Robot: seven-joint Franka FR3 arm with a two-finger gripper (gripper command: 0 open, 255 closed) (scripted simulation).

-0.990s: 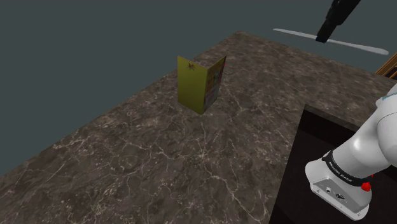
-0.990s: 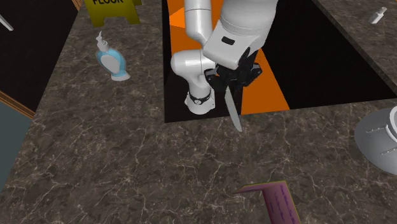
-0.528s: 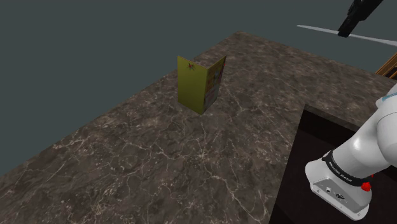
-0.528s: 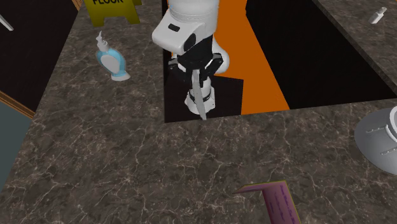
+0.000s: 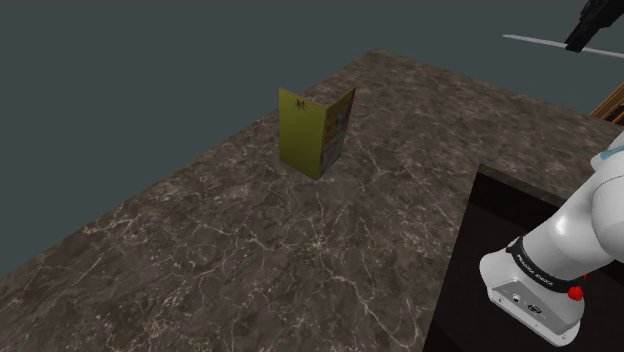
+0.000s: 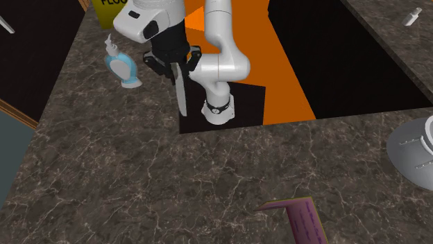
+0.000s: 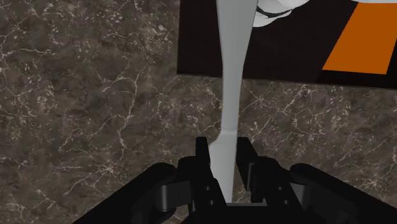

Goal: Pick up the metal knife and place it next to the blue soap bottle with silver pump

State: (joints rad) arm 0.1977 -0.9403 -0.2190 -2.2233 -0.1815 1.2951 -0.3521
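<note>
Where the black gripper (image 7: 222,153) pinches it near the middle between its fingers, the pale grey knife (image 7: 230,76) hangs in the air above the dark marble countertop (image 7: 95,95). Farther off, the blue soap bottle (image 6: 123,68) stands on that countertop, near the gripper.

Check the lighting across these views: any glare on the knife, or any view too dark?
Shoulder view: dim overall, though the long pale grey knife stands out against the dark backdrop. Second exterior view: brighter and even over the brown marbled countertop. Wrist view: the blade clasped in the black hand looks flat matte grey, no glare, nothing blurred.
</note>
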